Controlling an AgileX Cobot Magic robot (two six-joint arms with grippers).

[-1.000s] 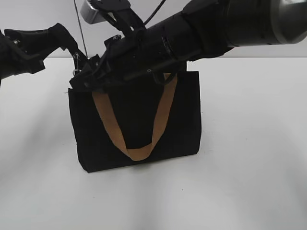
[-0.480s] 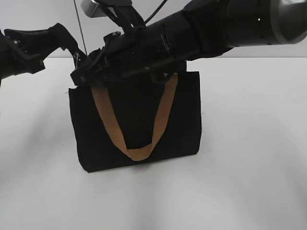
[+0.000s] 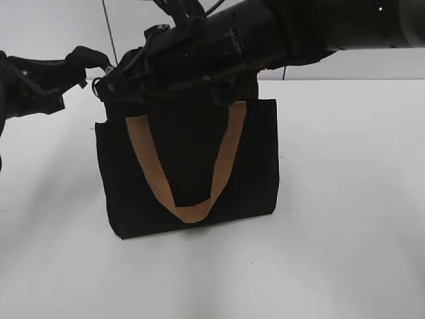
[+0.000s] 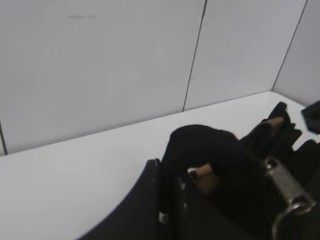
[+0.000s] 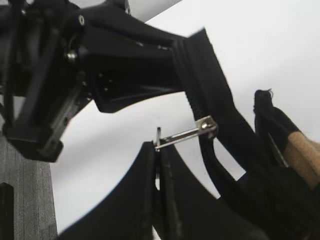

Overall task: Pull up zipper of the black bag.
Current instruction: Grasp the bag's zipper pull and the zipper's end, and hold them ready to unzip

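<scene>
Right claw [image 5: 157, 145]: its two black fingers are pressed together on the end of the small silver-grey metal zipper pull tab [image 5: 186, 134], which runs level from the fingertips to the black zip line. You can see that zip line climbing up and left toward the other arm in the right wrist view.

Left claw [image 3: 99, 66]: at the bag's top left corner, clamped on a bunched fold of black fabric; the left wrist view shows dark cloth between its fingers.

Rectangular black fabric tote bag [image 3: 192, 166]: standing upright on the white surface [image 3: 345, 199], roughly centre in the exterior view. One tan-brown webbing handle [image 3: 189, 211] hangs down its front face in a V. The right arm reaches across above the top edge from the right and hides most of it, so you cannot tell how much of the zip is shut.
</scene>
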